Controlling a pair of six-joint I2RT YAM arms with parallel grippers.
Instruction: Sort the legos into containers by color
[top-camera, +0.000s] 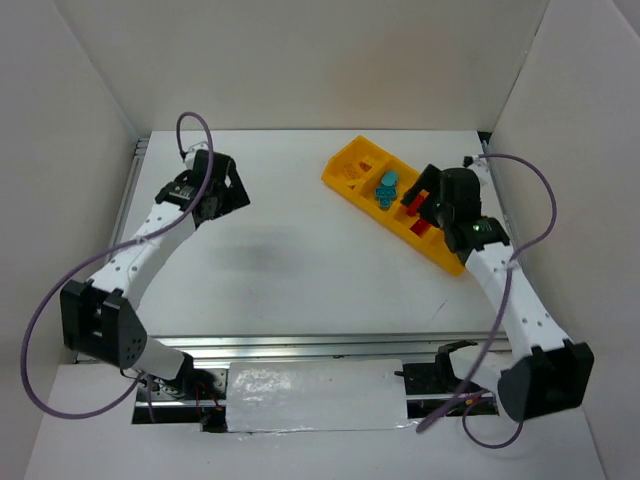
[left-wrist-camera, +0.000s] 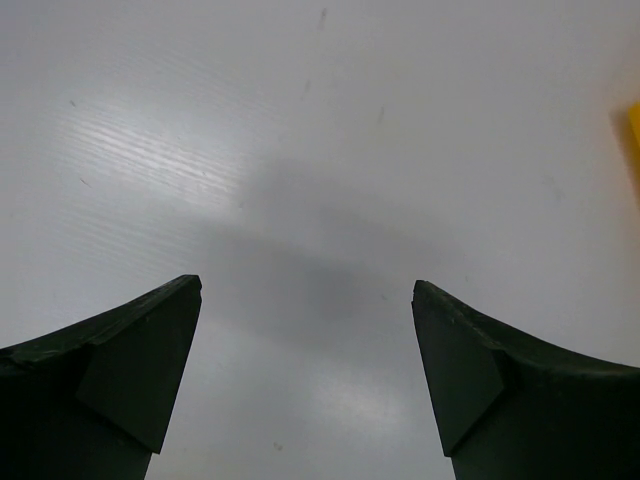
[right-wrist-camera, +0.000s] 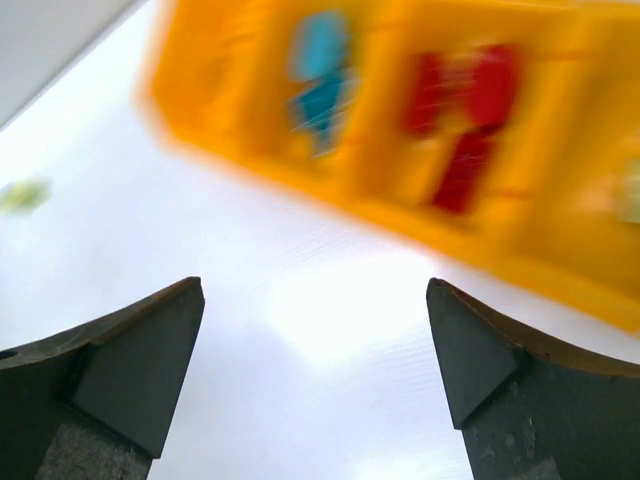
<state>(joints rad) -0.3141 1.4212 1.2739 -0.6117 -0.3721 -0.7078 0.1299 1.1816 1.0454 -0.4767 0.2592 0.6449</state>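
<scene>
The long orange-yellow tray (top-camera: 345, 180) lies slanted at the back right, and shows blurred in the right wrist view (right-wrist-camera: 300, 190). Teal legos (top-camera: 387, 187) sit in its second compartment from the far end, also seen in the right wrist view (right-wrist-camera: 320, 80). Red legos (top-camera: 413, 208) sit in the third (right-wrist-camera: 470, 110). A pale yellow-green piece (right-wrist-camera: 628, 192) shows in the last compartment. Another pale yellow-green lego (right-wrist-camera: 22, 195) lies on the table beside the tray. My right gripper (top-camera: 426, 200) is open and empty by the tray's near half. My left gripper (top-camera: 232, 197) is open and empty over bare table at the far left.
White walls close in the table on the left, back and right. A yellow corner of the tray (left-wrist-camera: 632, 130) shows at the right edge of the left wrist view. A metal rail (top-camera: 300, 345) runs along the table's near edge.
</scene>
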